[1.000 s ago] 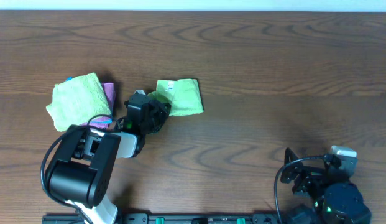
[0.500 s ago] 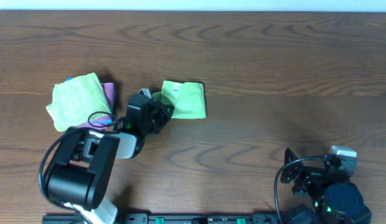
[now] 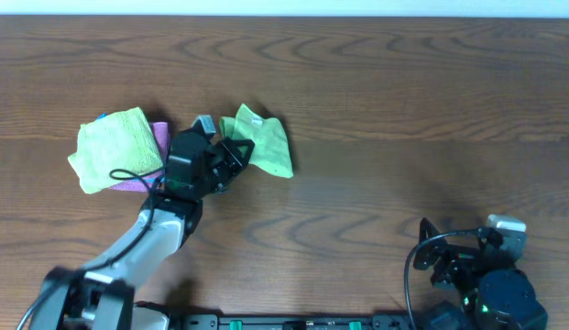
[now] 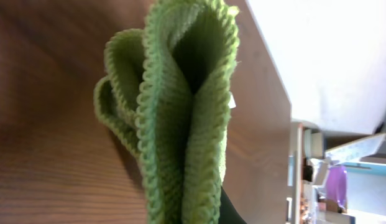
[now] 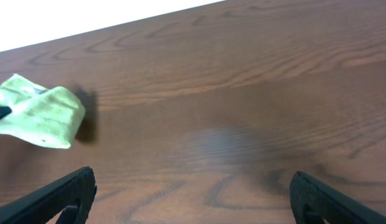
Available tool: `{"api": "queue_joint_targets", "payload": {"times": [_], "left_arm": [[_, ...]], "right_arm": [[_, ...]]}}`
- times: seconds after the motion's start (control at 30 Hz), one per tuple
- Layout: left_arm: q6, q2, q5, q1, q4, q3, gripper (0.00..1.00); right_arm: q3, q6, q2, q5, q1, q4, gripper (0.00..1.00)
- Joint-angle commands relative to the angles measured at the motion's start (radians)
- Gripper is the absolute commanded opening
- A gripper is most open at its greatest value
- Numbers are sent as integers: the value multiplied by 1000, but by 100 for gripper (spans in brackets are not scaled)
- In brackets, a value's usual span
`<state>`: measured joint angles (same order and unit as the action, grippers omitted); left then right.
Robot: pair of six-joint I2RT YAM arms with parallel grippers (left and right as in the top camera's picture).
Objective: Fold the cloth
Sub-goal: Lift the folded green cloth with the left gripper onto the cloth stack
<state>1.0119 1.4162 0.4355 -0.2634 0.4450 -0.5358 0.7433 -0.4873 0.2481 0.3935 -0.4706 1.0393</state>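
the left gripper [image 3: 234, 154] is clamped shut on one edge of the lime-green cloth [image 3: 266, 147], which is held up left of centre above the wooden table [image 3: 403, 92], just right of the yellow-green terry cloth [image 3: 114, 147] and the pink-purple cloth [image 3: 159, 137] tucked under it. in the left wrist view the cloth stands bunched out of the pinch in several stitched layers, bowed apart with a hollow between them, so this looks like the folded cloth being carried to the other cloths, with nothing laid flat yet. to do it well, the pinch should hold firm while the whole cloth travels lifted over to the pile, so the layers drape instead of flopping sideways. the edges should line up before letting go, and the release should come only once the cloth rests on the pile. the path is best steered to the left, over the two other cloths, since dragging into them would spoil the fold. the right gripper [image 5: 193, 186] is parked at the near right corner, its fingers spread wide and holding nothing, well apart from the cloth.
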Motion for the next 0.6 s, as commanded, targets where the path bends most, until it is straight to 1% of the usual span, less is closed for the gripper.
{"api": "queue_joint_targets", "payload": {"times": [0.0,0.13,0.23,0.3,0.43,0.57], "left_arm": [[-34,-61,8,31,-43,-15,6],[-106,-131,11,71,-204,-69,6],[-185,-177,10,102,-345,-149,6],[-216,-191,10,121,-415,-202,6],[-250,-195,10,146,-515,-292,6],[-281,-195,3,160,-555,-351,6]], "right_arm": [[-3,-13,-3,10,3,2,99],[-3,-13,-3,10,3,2,99],[-3,-13,-3,10,3,2,99],[-3,-13,-3,10,3,2,99],[-3,-13,-3,10,3,2,99],[-3,-13,-3,10,3,2,99]]}}
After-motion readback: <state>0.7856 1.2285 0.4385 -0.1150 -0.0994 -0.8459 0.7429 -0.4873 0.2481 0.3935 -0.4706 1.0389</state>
